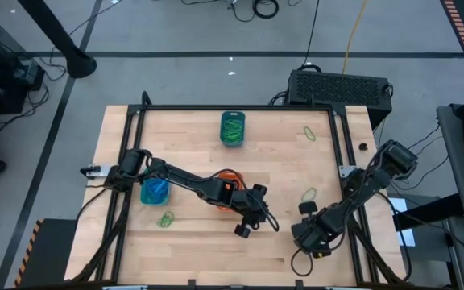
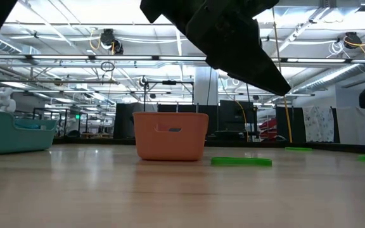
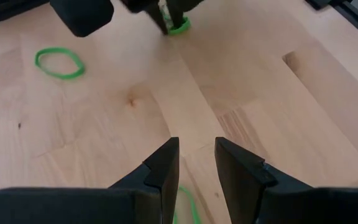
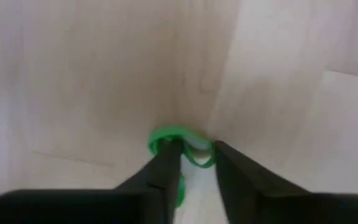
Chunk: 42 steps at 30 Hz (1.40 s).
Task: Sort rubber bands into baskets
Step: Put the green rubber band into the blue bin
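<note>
The right gripper [image 4: 191, 163] pressed down near the table's [image 1: 296, 169] right edge, its parted fingers straddling a green rubber band [image 4: 178, 140]; the left gripper [image 3: 194, 163] hovered open mid-table

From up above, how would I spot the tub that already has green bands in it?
Find the pale wooden table, then its far edge near the black box. The dark teal plastic tub stands alone there, filled with green rubber loops; the other tubs sit under the left arm.

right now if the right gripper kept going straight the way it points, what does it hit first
A green rubber band lies right at the tips of the right gripper, flat on the wooden table; past it, probably just tabletop, though depth is unclear.
</note>
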### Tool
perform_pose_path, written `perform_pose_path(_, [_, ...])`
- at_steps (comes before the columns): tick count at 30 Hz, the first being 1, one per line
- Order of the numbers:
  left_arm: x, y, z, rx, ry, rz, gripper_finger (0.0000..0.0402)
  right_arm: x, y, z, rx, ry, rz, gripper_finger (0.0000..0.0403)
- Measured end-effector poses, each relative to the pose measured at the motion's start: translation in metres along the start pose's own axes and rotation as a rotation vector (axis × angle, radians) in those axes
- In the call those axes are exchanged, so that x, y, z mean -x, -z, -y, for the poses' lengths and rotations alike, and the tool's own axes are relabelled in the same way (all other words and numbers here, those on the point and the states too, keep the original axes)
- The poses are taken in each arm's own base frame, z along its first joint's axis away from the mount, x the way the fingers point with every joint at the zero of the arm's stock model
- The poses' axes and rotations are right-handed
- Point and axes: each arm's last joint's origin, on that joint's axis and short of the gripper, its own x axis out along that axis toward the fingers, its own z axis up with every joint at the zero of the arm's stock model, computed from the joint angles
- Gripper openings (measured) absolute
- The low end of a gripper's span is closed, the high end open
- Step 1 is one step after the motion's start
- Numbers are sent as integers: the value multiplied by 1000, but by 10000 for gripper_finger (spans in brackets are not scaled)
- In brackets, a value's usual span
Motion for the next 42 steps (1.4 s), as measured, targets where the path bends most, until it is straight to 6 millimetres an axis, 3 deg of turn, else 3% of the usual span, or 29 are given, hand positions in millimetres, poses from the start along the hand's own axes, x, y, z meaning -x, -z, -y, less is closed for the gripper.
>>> perform_pose_path(4, [0,-1,0,-1,8,10,112,7,2,0,32,-23,16,10])
perform_pose_path(16, [2,-21,-1,120,76,228,112,46,2,12,-29,162,334,1])
perform_pose_path(26, [3,-19,-11,272,68,225,112,68,-13,14,8,144,590,1])
perform_pose_path(42, [2,-14,-11,305,62,178,112,80,-33,26,-13,141,706,0])
